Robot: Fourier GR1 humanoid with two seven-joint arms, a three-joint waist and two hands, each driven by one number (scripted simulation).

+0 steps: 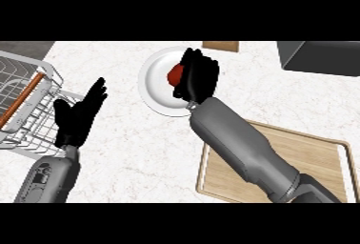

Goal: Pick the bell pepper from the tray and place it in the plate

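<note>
Red bell pepper apparently gripped by right hand above plate centre.

Pale marbled counter, wire rack at left edge

Right hand and its forearm cover the right half of the white plate, red bell pepper under the fingers; only the plate's left side is bare. Left hand stands open beside the wire rack, blocking that edge. Open counter between the two arms. Wooden tray bare past the forearm. Dark box blocks the top right; a small wooden board, possibly, sits above the plate.
</note>
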